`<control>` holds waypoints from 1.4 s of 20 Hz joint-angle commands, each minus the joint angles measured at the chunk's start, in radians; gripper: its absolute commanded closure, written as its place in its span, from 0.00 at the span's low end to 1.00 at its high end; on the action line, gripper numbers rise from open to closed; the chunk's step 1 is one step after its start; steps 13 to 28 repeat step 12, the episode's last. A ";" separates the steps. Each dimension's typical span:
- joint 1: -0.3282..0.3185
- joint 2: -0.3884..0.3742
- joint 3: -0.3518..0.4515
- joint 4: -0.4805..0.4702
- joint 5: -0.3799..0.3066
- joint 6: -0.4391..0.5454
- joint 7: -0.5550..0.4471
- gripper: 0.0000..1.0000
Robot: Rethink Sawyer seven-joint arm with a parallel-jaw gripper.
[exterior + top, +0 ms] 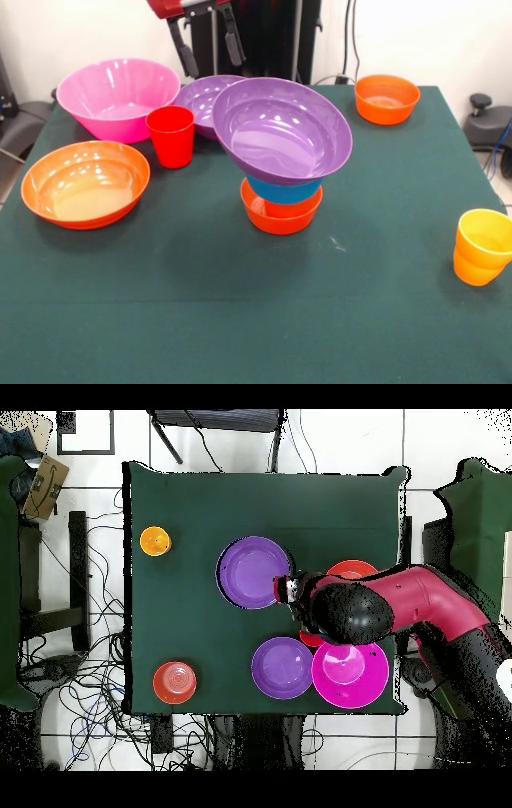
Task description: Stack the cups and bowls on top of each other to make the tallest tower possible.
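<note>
The tower stands mid-table: a small orange bowl (282,216) at the bottom, a blue bowl (285,191) above it, and a wide purple bowl (280,132) on top, tilted toward the camera. From overhead only that purple bowl (253,572) shows. An orange-red cup shows in the pile. My gripper (210,48) hangs open and empty at the top edge, above and in front of a second purple bowl (200,98). A red cup (171,136) stands upright left of the tower. A yellow-orange cup (483,246) stands at the right edge.
A large pink bowl (118,98) and a large orange bowl (85,182) sit at the left. Another small orange bowl (387,98) sits at the far right. Overhead, the arm (345,612) covers the red cup and part of the large orange bowl (352,569).
</note>
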 commanded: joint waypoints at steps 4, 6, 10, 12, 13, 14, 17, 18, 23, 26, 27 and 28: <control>0.034 -0.020 -0.059 -0.019 -0.058 -0.049 -0.114 0.00; 0.036 -0.023 -0.060 -0.022 -0.055 -0.047 -0.116 0.00; 0.038 -0.028 -0.067 -0.020 -0.053 -0.044 -0.109 0.00; 0.037 -0.023 -0.072 -0.024 -0.055 -0.042 -0.111 0.00; 0.037 -0.023 -0.072 -0.024 -0.055 -0.042 -0.111 0.00; 0.037 -0.023 -0.072 -0.024 -0.055 -0.042 -0.111 0.00; 0.037 -0.023 -0.072 -0.024 -0.055 -0.042 -0.111 0.00; 0.037 -0.023 -0.072 -0.024 -0.055 -0.042 -0.111 0.00; 0.037 -0.023 -0.072 -0.024 -0.055 -0.042 -0.111 0.00; 0.037 -0.023 -0.072 -0.024 -0.055 -0.042 -0.111 0.00; 0.037 -0.023 -0.072 -0.024 -0.055 -0.042 -0.111 0.00; 0.037 -0.023 -0.072 -0.024 -0.055 -0.042 -0.111 0.00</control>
